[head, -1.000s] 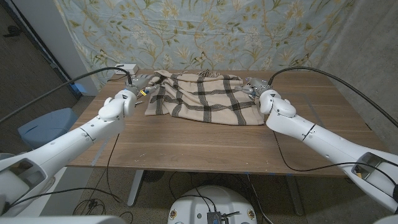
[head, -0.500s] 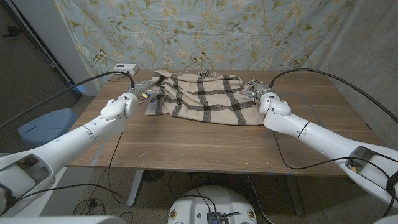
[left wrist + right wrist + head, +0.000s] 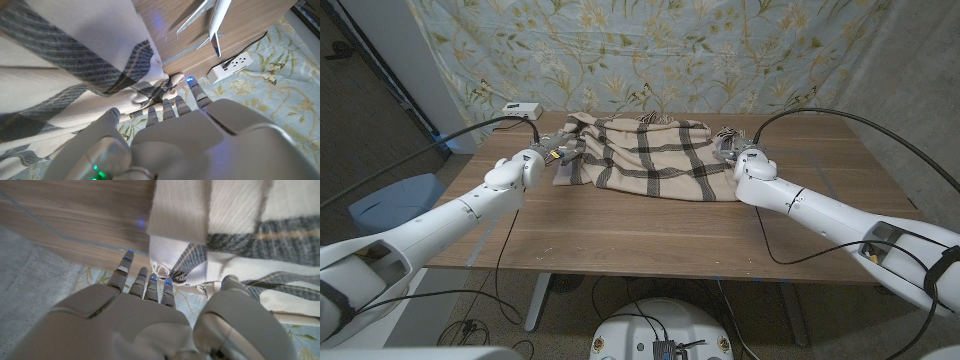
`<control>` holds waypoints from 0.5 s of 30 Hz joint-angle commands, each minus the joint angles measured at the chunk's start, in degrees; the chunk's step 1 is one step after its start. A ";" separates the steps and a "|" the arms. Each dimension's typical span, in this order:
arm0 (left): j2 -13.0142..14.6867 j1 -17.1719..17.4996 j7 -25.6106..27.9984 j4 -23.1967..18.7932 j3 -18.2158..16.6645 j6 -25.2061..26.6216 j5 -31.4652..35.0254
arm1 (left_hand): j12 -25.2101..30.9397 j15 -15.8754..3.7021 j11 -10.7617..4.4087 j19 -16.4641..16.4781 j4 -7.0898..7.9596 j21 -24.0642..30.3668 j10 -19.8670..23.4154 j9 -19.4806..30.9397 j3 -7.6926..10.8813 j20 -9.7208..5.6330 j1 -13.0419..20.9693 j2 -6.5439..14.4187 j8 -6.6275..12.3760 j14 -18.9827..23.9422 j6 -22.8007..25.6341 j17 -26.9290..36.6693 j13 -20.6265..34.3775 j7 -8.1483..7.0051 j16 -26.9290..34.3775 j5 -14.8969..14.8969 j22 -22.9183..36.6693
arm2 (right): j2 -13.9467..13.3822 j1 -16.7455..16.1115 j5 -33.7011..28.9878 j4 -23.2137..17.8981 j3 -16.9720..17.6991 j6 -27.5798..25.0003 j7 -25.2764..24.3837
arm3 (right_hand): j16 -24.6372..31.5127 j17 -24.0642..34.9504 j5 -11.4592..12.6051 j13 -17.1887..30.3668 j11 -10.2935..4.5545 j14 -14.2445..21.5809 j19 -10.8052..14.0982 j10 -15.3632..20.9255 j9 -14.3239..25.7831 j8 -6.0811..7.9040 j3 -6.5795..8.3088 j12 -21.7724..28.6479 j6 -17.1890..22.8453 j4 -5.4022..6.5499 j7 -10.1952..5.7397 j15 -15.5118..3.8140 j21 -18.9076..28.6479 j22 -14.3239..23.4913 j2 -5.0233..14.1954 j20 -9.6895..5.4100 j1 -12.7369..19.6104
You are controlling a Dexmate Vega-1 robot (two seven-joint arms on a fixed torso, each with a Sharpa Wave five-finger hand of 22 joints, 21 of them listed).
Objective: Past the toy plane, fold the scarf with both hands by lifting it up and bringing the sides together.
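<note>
Floral cloth hangs behind the wooden tabletop (image 3: 650, 225), and along its far edge lies the plaid scarf (image 3: 645, 160), cream with dark checks, spread in loose folds between my two arms.

At the far left corner sits a white power strip (image 3: 522, 109). Just beside the scarf's left end is my left robot hand (image 3: 552, 150); in the left wrist view my fingers (image 3: 170, 107) are open beside the bunched, fringed corner of the cloth, and they have not yet closed on it. The toy plane (image 3: 212, 17) lies on the wood near that same corner, close to the power strip, and apart from the cloth.

The scarf looks soft, light and limp, a woven wool-like fabric. I judge it will sag in the middle when lifted and may slip from a shallow pinch, so the best hold is deep on the two end corners, gathering several layers and not just the fringe.

At the scarf's right end my right robot hand (image 3: 735, 143) is against the cloth; in the right wrist view its fingertips (image 3: 145, 282) reach to the tasselled edge with the thumb alongside, and here too the grip is not yet made.

No containers are on the tabletop.
</note>
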 commanded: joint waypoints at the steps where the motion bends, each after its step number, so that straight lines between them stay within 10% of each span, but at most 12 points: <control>1: -0.78 -1.69 0.77 2.58 1.45 -1.26 0.20 | 0.32 -0.21 -0.18 0.19 -0.06 -0.28 -0.43 0.11 0.10 -0.06 -0.70 1.83 0.27 -0.55 -0.06 -0.08 0.02 0.15 0.32 0.60 0.23 | 3.07 5.91 2.84 7.60 -5.40 -3.80 3.80 | -0.04 -0.07 0.40 0.00 0.38 -2.58 -2.10 -1.53 0.07 0.18 -0.67 -0.04 0.56 0.81 0.16 0.25 -0.79 0.22 0.29 -0.11 -2.04; 15: -1.80 -3.50 0.29 3.82 3.88 0.79 4.58 | 0.48 -0.54 -0.58 1.69 -0.78 -0.34 -0.74 0.09 2.39 -0.48 0.13 3.44 0.34 -0.25 -0.41 -0.34 0.01 0.79 0.40 1.44 0.19 | 1.78 5.84 10.71 6.76 -2.15 1.25 3.53 | 1.24 -0.70 1.38 -0.12 2.52 -7.03 -7.08 -0.81 0.03 1.19 -5.31 2.02 5.82 5.46 1.56 1.86 -0.94 0.34 0.58 -2.07 -12.76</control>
